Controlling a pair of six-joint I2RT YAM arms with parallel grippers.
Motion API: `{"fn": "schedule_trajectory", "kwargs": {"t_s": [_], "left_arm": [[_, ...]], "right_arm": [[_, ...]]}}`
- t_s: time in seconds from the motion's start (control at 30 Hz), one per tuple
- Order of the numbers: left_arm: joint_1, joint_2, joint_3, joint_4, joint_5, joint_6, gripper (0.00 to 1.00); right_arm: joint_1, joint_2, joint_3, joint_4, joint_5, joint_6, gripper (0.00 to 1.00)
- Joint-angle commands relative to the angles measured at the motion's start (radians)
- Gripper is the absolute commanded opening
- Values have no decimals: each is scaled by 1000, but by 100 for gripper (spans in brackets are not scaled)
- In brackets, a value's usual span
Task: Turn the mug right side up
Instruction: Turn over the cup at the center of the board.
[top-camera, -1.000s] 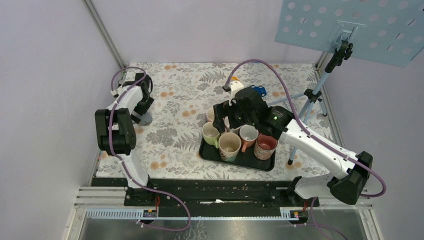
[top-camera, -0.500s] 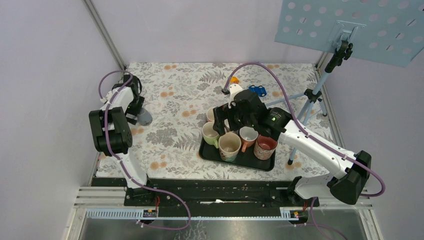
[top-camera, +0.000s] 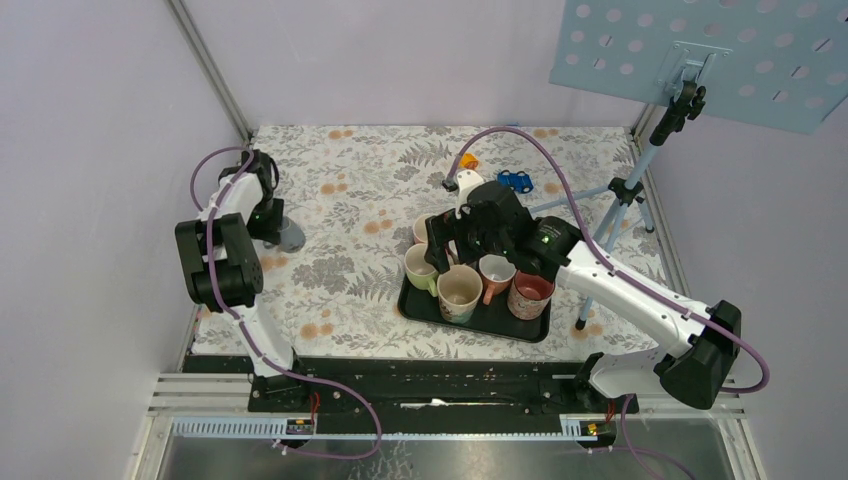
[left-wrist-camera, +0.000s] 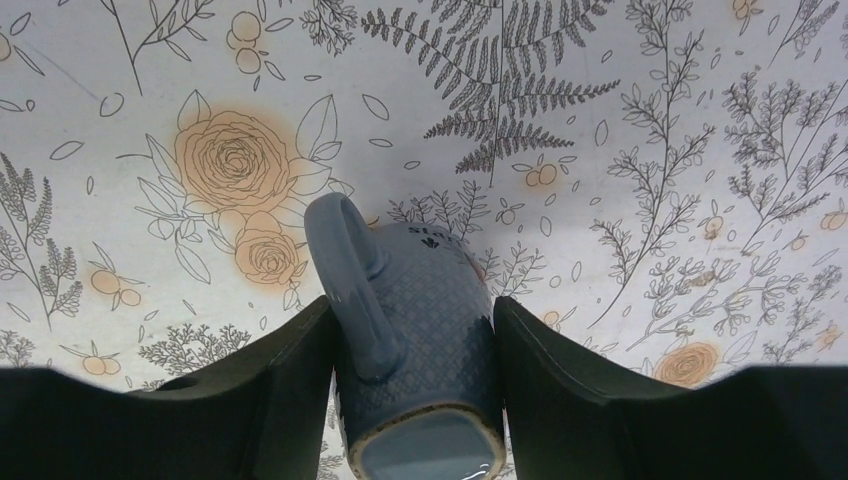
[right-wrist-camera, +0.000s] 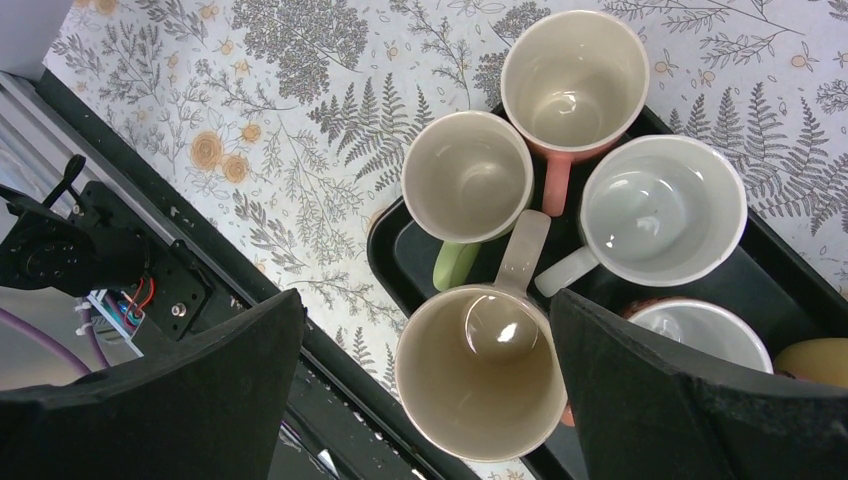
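Left arm (top-camera: 218, 255) drawn leftward, left end effector (left-wrist-camera: 411, 305) clamping blue mug (left-wrist-camera: 432, 335)

Blue mug (left-wrist-camera: 425, 330) clipped by the bottom edge; tray (right-wrist-camera: 403, 252) largely covered.

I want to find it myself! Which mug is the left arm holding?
Find the flowery tablecloth, then look at its left edge, far from the black tray of mugs. There the left gripper pinches a blue-grey mug. It alone is off the tray, and its side has a bumpy woven pattern.
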Motion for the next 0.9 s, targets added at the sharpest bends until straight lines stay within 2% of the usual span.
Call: {"fn": "schedule_trajectory", "kwargs": {"t_s": [0.0,0.23,0.37,0.57,0.87], "left_arm": [[12,10,40,-16,23,-35,52],[13,32,35,-16,21,-4,37],[11,93,76,-1,61,98,30],[-9,144,116,15,83,210,25],[-88,236,259,18,137,412,18]], "right_arm": [[0,-28,-5,29,-4,1,100],[-1,-34,-12,31,-3,0,100],[-2,-38,-20,39,-1,5,100],[0,-36,-22,46,-7,8,100],[-1,-26,-19,53,-19,19,100]]}}
